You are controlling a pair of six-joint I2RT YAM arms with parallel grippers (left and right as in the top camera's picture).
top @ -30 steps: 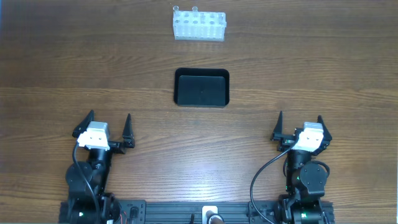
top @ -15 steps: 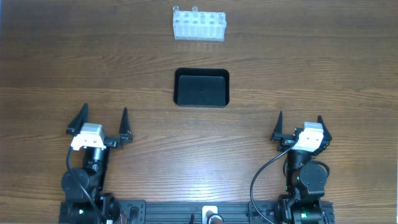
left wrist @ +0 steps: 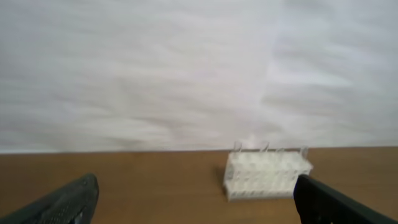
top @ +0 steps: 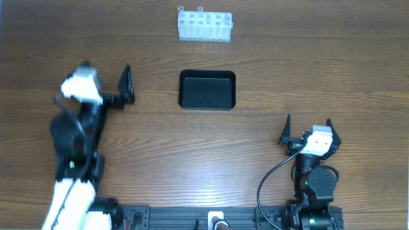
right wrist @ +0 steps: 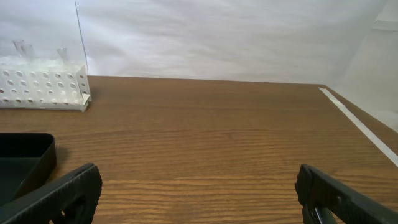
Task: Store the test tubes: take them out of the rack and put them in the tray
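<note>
Left arm is up above the surface (top: 332,57), showing out to the left of the black tray (top: 208,90) from overhead. The left fingers (top: 128,84) are spread wide with nothing between them. On that arm's own camera the left fingers (left wrist: 68,199) sit far apart, and the white rack (left wrist: 267,174) stands ahead on the wood.

From above, the rack (top: 204,27) stands straight beyond the tray on its far side, well apart from it. The test tubes (top: 181,9) stand upright in the rack, two clear rims poking up along the edge farthest from the tray. On the left wrist camera the test tubes (left wrist: 237,147) rise above the rack's top, too blurred to count.

Over to the right arm: it sits low on the near side of the tray and off to the tray's right, well apart from it. The right fingers (top: 287,128) are wide apart, holding nothing. Its own camera shows the right fingers (right wrist: 68,190) spread, a corner of the tray (right wrist: 25,155) ahead, the rack (right wrist: 42,87) beyond that, and the test tubes (right wrist: 18,46) upright in it
</note>
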